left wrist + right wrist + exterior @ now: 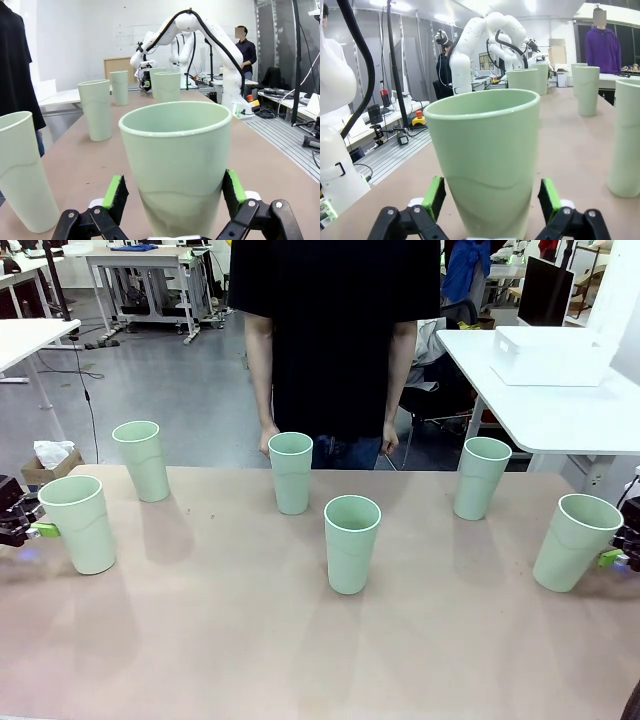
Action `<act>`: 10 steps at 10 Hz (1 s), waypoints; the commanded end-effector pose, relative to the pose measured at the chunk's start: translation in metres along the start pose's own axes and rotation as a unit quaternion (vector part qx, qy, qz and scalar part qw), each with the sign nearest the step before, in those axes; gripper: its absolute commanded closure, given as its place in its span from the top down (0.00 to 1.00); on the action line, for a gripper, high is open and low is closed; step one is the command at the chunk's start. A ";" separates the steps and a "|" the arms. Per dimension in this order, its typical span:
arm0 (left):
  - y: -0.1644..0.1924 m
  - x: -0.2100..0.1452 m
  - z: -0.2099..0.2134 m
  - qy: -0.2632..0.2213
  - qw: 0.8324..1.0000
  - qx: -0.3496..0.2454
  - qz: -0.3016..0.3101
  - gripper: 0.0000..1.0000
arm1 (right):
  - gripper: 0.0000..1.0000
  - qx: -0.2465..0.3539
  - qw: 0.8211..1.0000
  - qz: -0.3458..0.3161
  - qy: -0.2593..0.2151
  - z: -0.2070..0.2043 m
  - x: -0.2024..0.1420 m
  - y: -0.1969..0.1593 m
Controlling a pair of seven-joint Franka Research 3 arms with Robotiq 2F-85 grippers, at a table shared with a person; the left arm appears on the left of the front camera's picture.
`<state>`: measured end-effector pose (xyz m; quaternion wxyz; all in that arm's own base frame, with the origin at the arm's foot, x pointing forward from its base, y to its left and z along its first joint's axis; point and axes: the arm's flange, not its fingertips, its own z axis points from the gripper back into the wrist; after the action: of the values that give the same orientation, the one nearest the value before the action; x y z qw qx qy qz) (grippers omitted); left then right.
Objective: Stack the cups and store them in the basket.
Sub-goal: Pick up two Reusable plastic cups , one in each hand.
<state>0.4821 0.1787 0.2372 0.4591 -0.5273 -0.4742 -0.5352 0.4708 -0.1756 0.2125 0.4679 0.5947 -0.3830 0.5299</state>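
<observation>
Six pale green cups stand on the brown table (230,640). The far-left cup (78,523) sits between the fingers of my left gripper (42,530), which is open. In the left wrist view that cup (175,160) fills the gap of the gripper (174,192), with thin slivers showing beside the green pads (116,192). My right gripper (612,558) is open around the far-right cup (577,542), seen close as the cup (487,160) between the gripper's (492,197) pads (550,197). The other cups (142,460) (291,472) (352,543) (480,477) stand free. The basket is out of view.
A person in a black shirt (335,330) stands at the far edge, hands down by the table. A white lidded box (545,355) rests on a white side table (560,415) at the right. A cardboard box (45,465) lies on the floor at the left.
</observation>
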 end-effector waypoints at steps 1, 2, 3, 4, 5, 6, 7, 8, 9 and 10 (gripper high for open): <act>-0.022 -0.009 -0.010 0.009 1.000 -0.012 -0.017 1.00 | 1.00 -0.005 1.000 0.021 -0.006 -0.013 -0.002 0.001; -0.025 -0.010 -0.013 0.009 1.000 -0.016 -0.017 1.00 | 1.00 -0.005 1.000 0.021 -0.007 -0.017 -0.004 0.001; -0.027 -0.012 -0.017 0.009 1.000 -0.019 -0.019 1.00 | 1.00 -0.006 1.000 0.024 -0.008 -0.021 -0.006 0.001; -0.028 -0.013 -0.020 0.006 1.000 -0.021 -0.020 1.00 | 1.00 -0.007 1.000 0.026 -0.010 -0.023 -0.007 0.001; -0.029 -0.016 -0.024 0.001 1.000 -0.023 -0.019 1.00 | 1.00 -0.006 0.999 0.028 -0.015 -0.027 -0.008 0.000; -0.030 -0.019 -0.029 -0.001 0.999 -0.027 -0.018 1.00 | 1.00 -0.010 0.999 0.031 -0.019 -0.030 -0.009 0.001; -0.030 -0.020 -0.033 -0.005 0.999 -0.029 -0.019 1.00 | 1.00 -0.010 0.999 0.033 -0.022 -0.031 -0.008 0.003; -0.031 -0.020 -0.036 -0.007 0.999 -0.031 -0.021 1.00 | 1.00 -0.012 0.999 0.037 -0.025 -0.032 -0.006 0.004; -0.031 -0.021 -0.038 -0.007 0.999 -0.033 -0.020 1.00 | 1.00 -0.016 0.999 0.040 -0.025 -0.034 -0.005 0.006; -0.031 -0.022 -0.040 -0.008 0.999 -0.036 -0.020 1.00 | 1.00 -0.016 0.999 0.040 -0.025 -0.034 -0.004 0.007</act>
<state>0.4658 0.1454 0.2258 0.4370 -0.5462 -0.4640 -0.5436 0.4632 -0.1537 0.2038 0.4530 0.6006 -0.4083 0.5170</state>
